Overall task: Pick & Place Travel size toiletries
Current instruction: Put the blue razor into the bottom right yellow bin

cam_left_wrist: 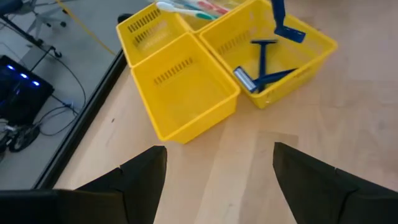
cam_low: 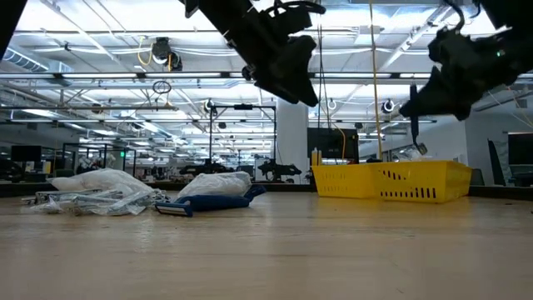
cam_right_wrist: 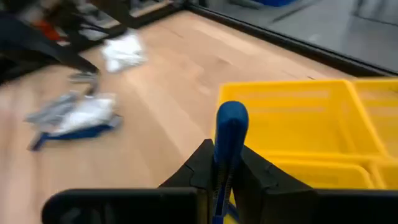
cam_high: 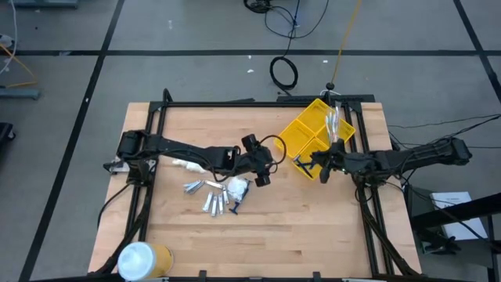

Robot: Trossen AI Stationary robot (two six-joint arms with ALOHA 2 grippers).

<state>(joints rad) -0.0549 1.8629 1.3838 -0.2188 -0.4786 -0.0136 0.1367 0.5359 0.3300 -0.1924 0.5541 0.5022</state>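
Fingers of the right gripper [cam_right_wrist: 227, 171] pinch a blue razor [cam_right_wrist: 231, 127] by its handle, upright, at the near edge of the yellow compartmented bin [cam_high: 307, 125]. The left gripper [cam_left_wrist: 217, 180] hangs above bare table just short of the bin, its two fingers spread wide with nothing between them.

Two blue razors [cam_left_wrist: 264, 65] already lie in one compartment and toothbrushes [cam_left_wrist: 189, 7] in another, while a heap of silvery tubes [cam_high: 210, 202], white packets [cam_high: 237, 189] and more blue pieces waits near the table's middle.

The likely slip: the razor hangs over the compartment with the other razors, but letting go now could still bounce it off the rim onto the table or into the empty compartment. Both arms crowd the same corner, so they could collide or knock the light bin.
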